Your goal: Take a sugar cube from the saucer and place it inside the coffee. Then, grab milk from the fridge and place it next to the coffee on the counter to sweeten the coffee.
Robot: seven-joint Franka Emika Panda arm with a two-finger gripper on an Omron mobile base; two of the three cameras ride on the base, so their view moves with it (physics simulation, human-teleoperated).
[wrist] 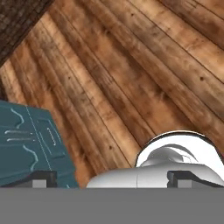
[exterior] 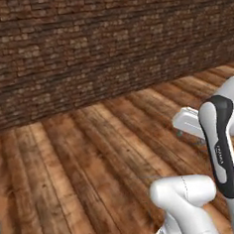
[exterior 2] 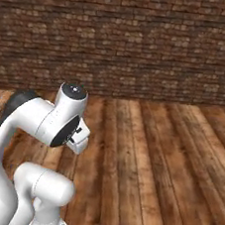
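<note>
Nearest the hand camera, two dark finger tips (wrist: 43, 178) are seen at the bottom edge, set far apart, so the gripper (wrist: 113, 179) is judged fully released; nothing is held between the jaws and nothing is touched by them. Behind the left tip, at about eight o'clock in the hand view, a teal cabinet panel (wrist: 30, 144) is shown, and the rest is taken up by a wooden plank floor (wrist: 131, 65) and, at the lower right, the robot's own white base and arm, with a strip of brick wall (wrist: 17, 22) at eleven o'clock.

From both base cameras the white arm (exterior: 218, 146) is seen folded low over the floor, with the brick wall (exterior 2: 123, 41) running across twelve o'clock.

No sugar cube, saucer, coffee, milk, fridge or counter top can be made out, so their places cannot be told; the base is judged to be away from the worktop, with the first step not yet begun.

A sugar cube is expected to be very light, hard and crumbly at its edges, and easily flicked aside. It would best be taken by two opposite flat faces, squarely and with little force.
</note>
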